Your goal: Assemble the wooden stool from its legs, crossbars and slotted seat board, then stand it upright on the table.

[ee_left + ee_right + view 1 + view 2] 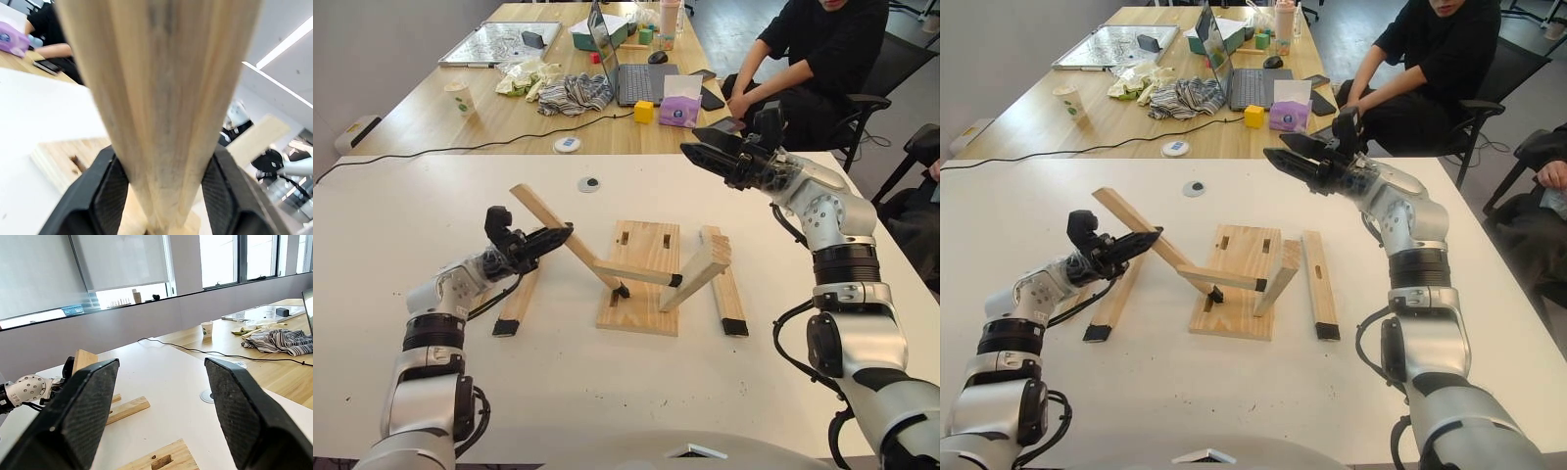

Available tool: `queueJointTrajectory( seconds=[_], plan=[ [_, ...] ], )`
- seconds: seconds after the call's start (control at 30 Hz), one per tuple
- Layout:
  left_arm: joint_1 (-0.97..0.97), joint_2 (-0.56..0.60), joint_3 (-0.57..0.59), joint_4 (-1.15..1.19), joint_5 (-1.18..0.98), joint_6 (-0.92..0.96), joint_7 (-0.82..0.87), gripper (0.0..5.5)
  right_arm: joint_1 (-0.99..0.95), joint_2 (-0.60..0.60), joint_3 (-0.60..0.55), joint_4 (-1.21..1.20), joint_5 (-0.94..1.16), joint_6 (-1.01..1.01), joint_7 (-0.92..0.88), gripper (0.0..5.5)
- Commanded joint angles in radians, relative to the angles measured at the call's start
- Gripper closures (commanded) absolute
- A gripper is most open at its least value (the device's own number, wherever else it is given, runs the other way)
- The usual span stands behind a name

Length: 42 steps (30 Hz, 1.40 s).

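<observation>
Nearest on the white table (411,206), a loose leg (517,304) lies flat just beside the left arm. The left gripper (558,238) is clamped on a tilted leg (540,211), its fingers (110,191) pressed against both sides of the wood. That leg's black-tipped lower end rests on the slotted seat board (646,245), which lies flat at the table's middle. A crossbar (636,274) spans from it to a second tilted leg (700,262) above the board's right edge, and another leg (728,294) lies flat just right of the board. Farther back, the right gripper (695,154) hangs above the table, its pads (83,416) spread wide and holding nothing. Beyond, a laptop (626,73) sits on a wooden table.
</observation>
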State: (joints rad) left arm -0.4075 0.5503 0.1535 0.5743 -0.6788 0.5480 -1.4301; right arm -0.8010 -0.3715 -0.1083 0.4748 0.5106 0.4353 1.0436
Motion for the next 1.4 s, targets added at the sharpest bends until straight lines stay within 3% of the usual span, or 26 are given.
queueJointTrajectory(
  seconds=[0.03, 0.37, 0.63, 0.83, 1.0, 1.13, 1.4],
  plan=[
    [0.033, 0.072, -0.035, 0.016, 0.099, -0.073, -0.037, 3.48, -0.029, -0.015, 0.001, 0.007, -0.017, -0.015, 0.006, 2.28],
    [-0.022, 0.18, -0.106, 0.021, 0.173, -0.119, -0.17, 3.49, -0.01, -0.015, 0.004, -0.002, -0.029, -0.019, 0.014, 2.28],
    [-0.025, 0.241, -0.362, 0.051, 0.446, -0.597, -0.182, 3.49, -0.002, -0.006, 0.012, -0.013, -0.034, -0.016, 0.021, 2.28],
    [-0.077, 0.323, -0.538, 0.089, 0.473, -0.754, -0.184, 3.49, 0.012, 0.003, 0.017, -0.024, -0.035, -0.015, 0.016, 2.28],
    [-0.127, 0.399, -0.662, 0.135, 0.447, -0.783, -0.184, 3.49, 0.02, 0.006, 0.019, -0.03, -0.037, -0.016, 0.013, 2.28],
    [-0.166, 0.435, -0.753, 0.132, 0.329, -0.675, -0.184, 3.49, 0.035, 0.008, 0.023, -0.045, -0.036, -0.014, 0.012, 2.28],
    [-0.206, 0.422, -0.706, 0.147, 0.071, -0.407, -0.184, 3.48, 0.059, 0.025, 0.022, -0.091, -0.023, -0.021, -0.015, 2.28]
  ],
)
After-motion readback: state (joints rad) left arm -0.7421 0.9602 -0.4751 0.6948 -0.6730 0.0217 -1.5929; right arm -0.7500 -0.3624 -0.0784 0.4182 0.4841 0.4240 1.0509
